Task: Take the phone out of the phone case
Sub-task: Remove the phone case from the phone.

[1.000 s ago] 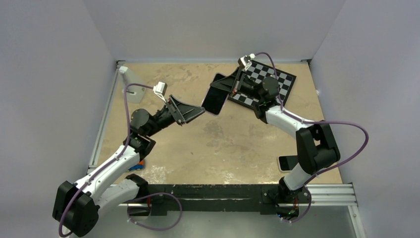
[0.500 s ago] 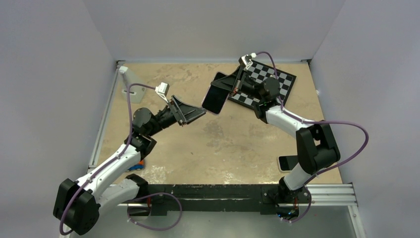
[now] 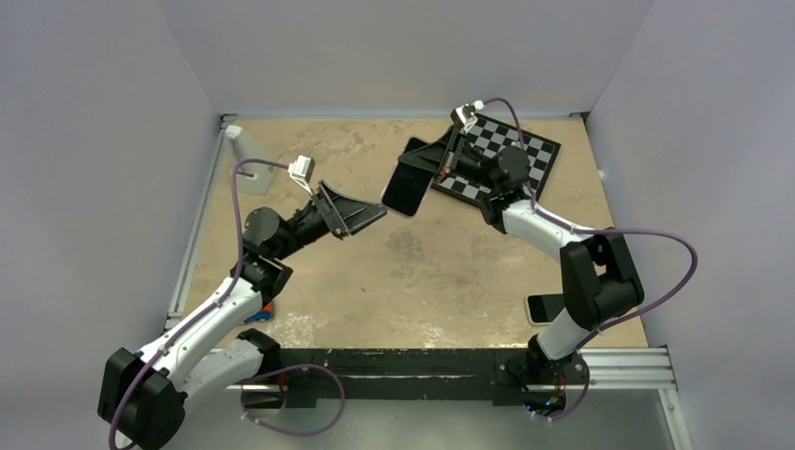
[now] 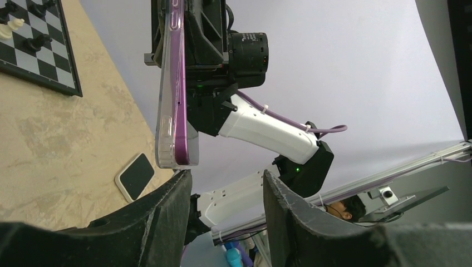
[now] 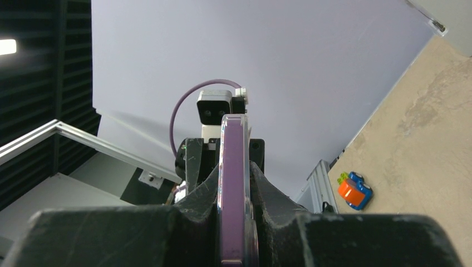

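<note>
Fingers (image 5: 203,186) of the right gripper (image 5: 234,175): clamping the phone (image 4: 181,89), which is sitting in the phone case (image 4: 165,94) edge-on, in the air above the table (image 3: 431,272) near the chessboard (image 3: 525,150).
Left gripper (image 4: 225,181): standing parted, grasping nothing, one tip just beside the phone's free end; contact unclear.
Handling: probably light and stiff, glass slippery, case rim flexing.
Hold: by the right gripper alone.
</note>
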Robot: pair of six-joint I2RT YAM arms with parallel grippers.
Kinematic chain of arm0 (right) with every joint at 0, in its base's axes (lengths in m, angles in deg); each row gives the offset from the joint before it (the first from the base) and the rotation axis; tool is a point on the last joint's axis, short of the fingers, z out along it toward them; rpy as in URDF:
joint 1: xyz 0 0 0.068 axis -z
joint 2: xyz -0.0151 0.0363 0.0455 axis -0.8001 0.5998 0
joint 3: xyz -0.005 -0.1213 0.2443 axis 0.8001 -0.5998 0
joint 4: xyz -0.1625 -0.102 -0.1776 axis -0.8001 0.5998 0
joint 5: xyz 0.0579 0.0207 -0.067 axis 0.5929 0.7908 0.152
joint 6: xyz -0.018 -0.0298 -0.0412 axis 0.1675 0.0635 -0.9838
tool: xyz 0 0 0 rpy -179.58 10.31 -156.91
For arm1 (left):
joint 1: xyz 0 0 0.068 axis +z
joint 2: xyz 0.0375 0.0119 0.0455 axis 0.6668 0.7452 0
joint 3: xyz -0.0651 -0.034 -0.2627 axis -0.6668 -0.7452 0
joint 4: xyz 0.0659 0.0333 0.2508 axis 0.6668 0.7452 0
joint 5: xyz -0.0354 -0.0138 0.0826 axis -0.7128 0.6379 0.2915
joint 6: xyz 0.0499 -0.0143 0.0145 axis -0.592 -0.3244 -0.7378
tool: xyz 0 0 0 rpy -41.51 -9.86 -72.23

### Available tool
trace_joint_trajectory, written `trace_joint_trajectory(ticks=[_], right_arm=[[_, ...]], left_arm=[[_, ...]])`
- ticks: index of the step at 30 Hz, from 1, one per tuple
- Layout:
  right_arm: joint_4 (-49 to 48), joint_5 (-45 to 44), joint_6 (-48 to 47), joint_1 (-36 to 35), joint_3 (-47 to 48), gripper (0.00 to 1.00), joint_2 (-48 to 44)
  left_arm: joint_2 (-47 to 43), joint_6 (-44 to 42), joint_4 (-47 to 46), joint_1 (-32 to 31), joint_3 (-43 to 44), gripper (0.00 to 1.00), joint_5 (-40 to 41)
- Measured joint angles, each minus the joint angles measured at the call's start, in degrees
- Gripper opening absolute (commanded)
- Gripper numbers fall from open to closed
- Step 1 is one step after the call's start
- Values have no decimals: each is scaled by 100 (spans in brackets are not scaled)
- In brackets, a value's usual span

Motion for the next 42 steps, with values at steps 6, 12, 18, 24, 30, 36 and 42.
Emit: trace_joint_trajectory(ticks=[6,12,18,24,30,36,42], right_arm=[[2,-2,-4,-24,0,0,0],[44,-61,-72,-22,0,0,0],[44,-118,-107,-28,0,0,0],[42,-138,-170,-52,0,0,0],[50,-140,-234,-57,0,0,0],[750,-118,-728,-111,42,0,-44],[2037,-81,-1875,-225,247,0,-426]], left_arm=[[94,4,-48,0,0,54,2],[330,13,-271,-4,0,54,-48],[382,11,-304,-4,0,54,-35],[391,4,-157,7,4,53,50],[457,-7,-68,46,20,51,48],[645,-442,391,122,389,43,-111],[800,-1106,1137,181,673,29,-439]])
